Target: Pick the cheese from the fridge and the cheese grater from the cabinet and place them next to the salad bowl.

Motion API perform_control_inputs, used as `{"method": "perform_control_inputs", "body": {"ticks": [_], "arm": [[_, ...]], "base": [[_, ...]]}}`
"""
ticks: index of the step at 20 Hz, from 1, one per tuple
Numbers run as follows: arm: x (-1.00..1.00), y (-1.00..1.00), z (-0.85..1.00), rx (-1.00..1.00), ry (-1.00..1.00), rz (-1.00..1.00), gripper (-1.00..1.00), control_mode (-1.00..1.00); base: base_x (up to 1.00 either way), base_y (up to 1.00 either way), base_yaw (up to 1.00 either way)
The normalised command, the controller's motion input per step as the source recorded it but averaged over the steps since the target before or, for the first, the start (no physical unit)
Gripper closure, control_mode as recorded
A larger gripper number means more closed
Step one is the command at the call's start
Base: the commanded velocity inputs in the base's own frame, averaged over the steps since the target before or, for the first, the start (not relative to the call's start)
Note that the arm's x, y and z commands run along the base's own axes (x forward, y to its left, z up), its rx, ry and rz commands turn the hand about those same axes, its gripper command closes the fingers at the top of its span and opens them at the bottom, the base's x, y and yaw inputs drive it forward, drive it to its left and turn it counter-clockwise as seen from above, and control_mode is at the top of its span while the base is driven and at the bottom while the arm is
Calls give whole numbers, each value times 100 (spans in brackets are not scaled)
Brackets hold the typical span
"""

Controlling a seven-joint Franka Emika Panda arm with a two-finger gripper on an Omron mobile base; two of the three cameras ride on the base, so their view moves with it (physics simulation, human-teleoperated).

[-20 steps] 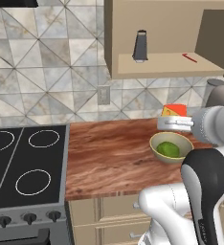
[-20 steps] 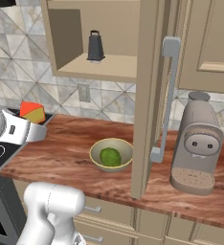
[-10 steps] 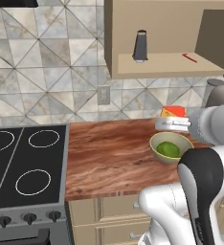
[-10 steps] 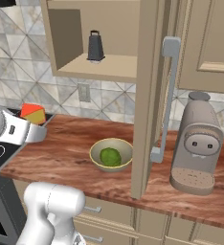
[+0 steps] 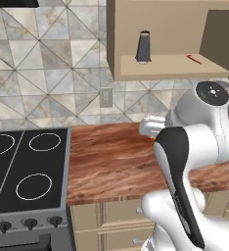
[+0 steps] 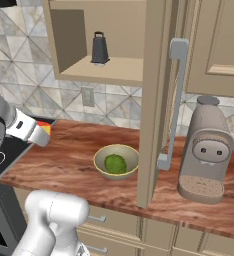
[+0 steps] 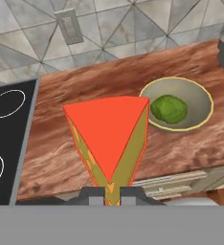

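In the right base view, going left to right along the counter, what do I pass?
The cheese in the shut claw → salad bowl → open cabinet door → grey coffee machine.

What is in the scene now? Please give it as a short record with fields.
claw: shut on the cheese, above the counter
bowl: on the counter, green salad inside
cheese versus bowl: apart, cheese not yet set down
grater: upright on the cabinet shelf
cabinet door: open
stove: beside the counter
grey appliance: on the counter, beyond the door from the bowl
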Motion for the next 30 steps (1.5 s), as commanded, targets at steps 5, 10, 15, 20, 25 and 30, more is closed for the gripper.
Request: {"method": "perform_control_inputs", "body": {"ticks": [5, 10, 15, 20, 25, 30], "arm": [[35, 0, -37, 1, 17, 0, 100, -100], [21, -2, -59, -2, 0, 0, 100, -100], [26, -5, -44, -2, -7, 0, 100, -100], [20, -3, -29, -1, -5, 0, 100, -100], [31, -1, -18, 0, 1, 0, 100, -100], [30, 0, -12, 0, 0, 0, 100, -100]], "base": [[0, 0, 0], [0, 0, 0], [0, 0, 0], [0, 0, 0], [0, 0, 0], [0, 0, 0]]}}
